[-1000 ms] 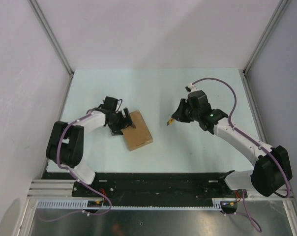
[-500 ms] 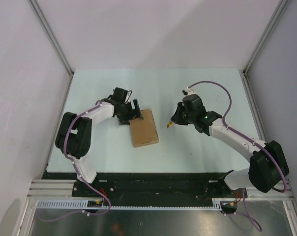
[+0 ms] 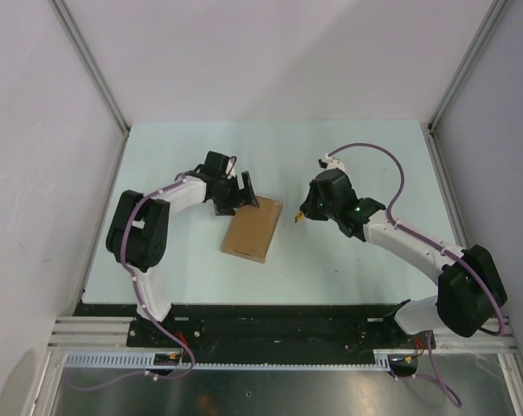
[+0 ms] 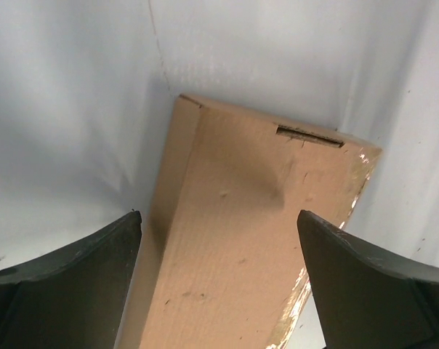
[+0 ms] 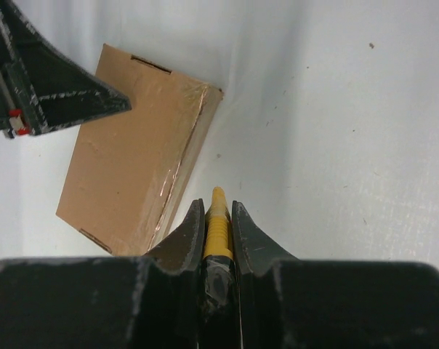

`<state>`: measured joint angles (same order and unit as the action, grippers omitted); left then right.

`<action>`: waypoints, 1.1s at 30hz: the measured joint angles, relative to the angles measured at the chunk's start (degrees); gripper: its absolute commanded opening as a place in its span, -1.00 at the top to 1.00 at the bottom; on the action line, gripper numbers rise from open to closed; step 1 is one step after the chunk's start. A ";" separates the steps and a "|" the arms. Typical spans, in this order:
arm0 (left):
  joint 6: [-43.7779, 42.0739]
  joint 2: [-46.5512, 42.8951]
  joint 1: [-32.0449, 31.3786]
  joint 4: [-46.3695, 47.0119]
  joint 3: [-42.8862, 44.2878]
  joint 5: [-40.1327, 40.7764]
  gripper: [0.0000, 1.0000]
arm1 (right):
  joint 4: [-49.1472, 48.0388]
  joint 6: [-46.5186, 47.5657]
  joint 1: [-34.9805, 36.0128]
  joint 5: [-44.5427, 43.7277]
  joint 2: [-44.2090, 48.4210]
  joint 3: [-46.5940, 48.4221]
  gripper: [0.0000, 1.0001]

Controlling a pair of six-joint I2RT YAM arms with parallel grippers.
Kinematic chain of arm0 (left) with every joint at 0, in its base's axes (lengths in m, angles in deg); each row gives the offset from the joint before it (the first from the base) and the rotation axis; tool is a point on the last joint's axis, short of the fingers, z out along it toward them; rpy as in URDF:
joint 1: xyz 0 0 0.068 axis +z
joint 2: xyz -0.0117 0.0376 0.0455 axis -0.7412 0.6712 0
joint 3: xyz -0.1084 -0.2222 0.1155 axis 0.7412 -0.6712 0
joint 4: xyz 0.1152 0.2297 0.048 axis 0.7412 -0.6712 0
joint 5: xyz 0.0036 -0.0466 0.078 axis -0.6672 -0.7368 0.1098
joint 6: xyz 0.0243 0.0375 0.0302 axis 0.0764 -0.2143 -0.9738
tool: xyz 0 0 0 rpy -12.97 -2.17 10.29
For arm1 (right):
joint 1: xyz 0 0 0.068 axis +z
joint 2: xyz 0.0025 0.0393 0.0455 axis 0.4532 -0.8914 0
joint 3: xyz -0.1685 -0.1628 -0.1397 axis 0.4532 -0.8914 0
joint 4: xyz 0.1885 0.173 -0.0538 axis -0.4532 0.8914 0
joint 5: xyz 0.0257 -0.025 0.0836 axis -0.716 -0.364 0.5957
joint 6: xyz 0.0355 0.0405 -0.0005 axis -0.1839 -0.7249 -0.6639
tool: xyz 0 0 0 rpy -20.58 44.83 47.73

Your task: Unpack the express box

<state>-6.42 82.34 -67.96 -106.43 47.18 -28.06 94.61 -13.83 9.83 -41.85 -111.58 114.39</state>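
Pale tabletop (image 3: 365,156) under express box (image 3: 253,229)

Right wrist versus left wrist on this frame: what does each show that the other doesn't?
Only the right wrist view: the right gripper shut on the yellow utility knife, tip toward the express box, plus one finger of the other arm at the box's far corner. Only the left wrist view: the left gripper open, both fingers straddling the box. Both: the closed brown box, shiny tape along one edge, on the white table.
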 measured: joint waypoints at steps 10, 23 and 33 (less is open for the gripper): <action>-0.98 -10.10 0.83 0.33 -8.98 -0.31 -0.94 | -0.15 -0.83 1.27 -1.66 -0.74 -0.09 1.00; -0.55 -12.68 -3.54 -0.17 -16.98 -6.34 -0.74 | -1.60 -1.05 1.42 -2.40 -2.45 -0.11 1.00; -1.22 -21.57 -3.98 -0.66 -17.68 -0.68 -0.79 | -5.31 2.99 2.95 -4.22 -3.56 -0.13 1.00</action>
<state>-7.65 60.76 -71.93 -107.09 29.50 -28.73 89.30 -10.84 12.78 -46.07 -115.14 114.25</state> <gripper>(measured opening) 0.914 0.153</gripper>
